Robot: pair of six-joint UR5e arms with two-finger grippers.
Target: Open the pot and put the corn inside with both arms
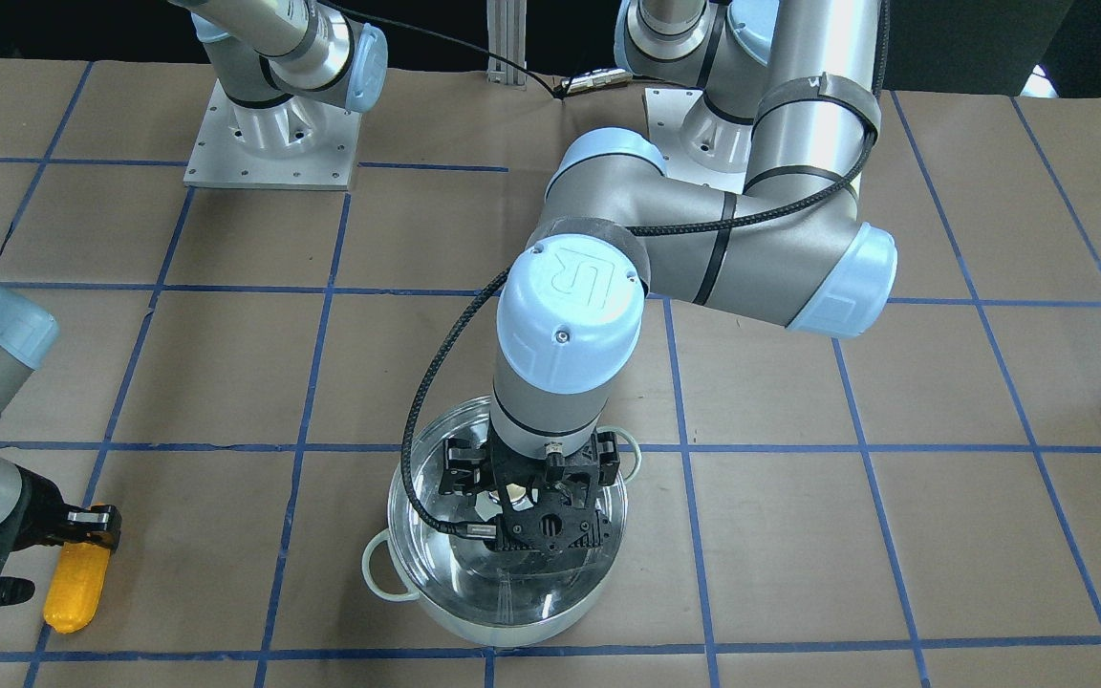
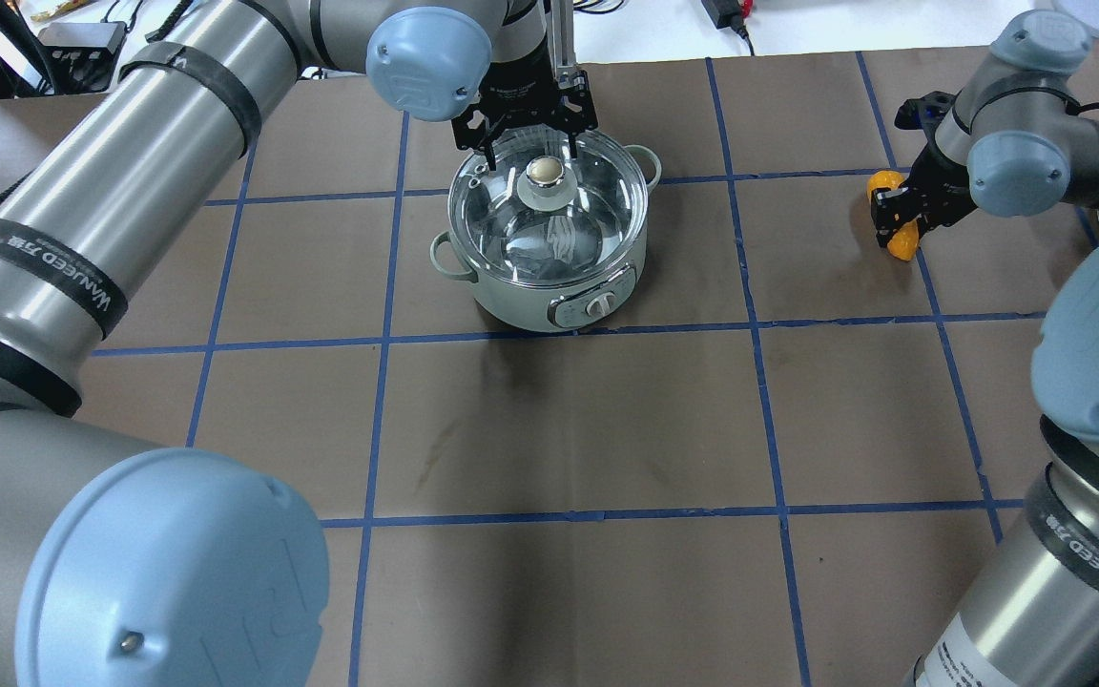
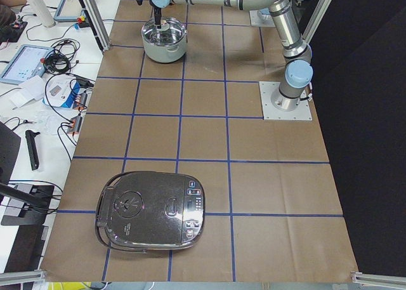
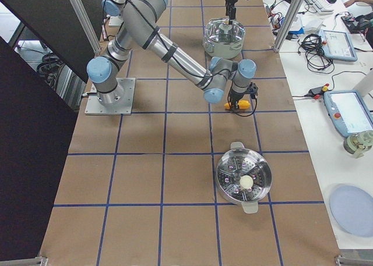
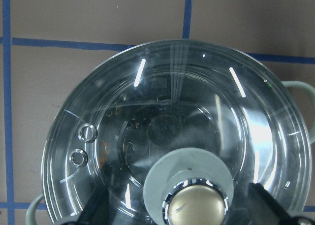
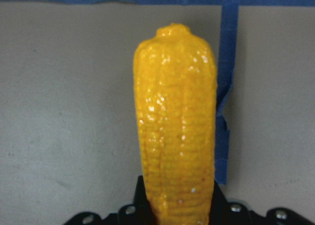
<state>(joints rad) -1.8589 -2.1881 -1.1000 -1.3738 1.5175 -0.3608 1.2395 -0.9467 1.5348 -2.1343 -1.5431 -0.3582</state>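
Left arm point(image 1: 732, 244): elbow bent, forearm swung across tabletop point(image 2: 559, 429), wrist point(image 1: 560, 334) pointing straight down. Left gripper point(image 2: 530, 151): low, jaws spread wide, fingers point(image 5: 266, 208) either side of knob point(image 5: 197, 205), gap visible on both sides, no contact. Right arm point(image 2: 1022, 172): stretched far out to own side, wrist tipped down toward tabletop. Right gripper point(image 2: 896, 215): pointing down, jaws closed across middle of corn point(image 6: 174, 121), cob ends sticking out both sides.

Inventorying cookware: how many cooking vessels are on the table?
3: the pot at centre, a steamer pot toward the robot's right end, a rice cooker toward its left end. None seems hidden.
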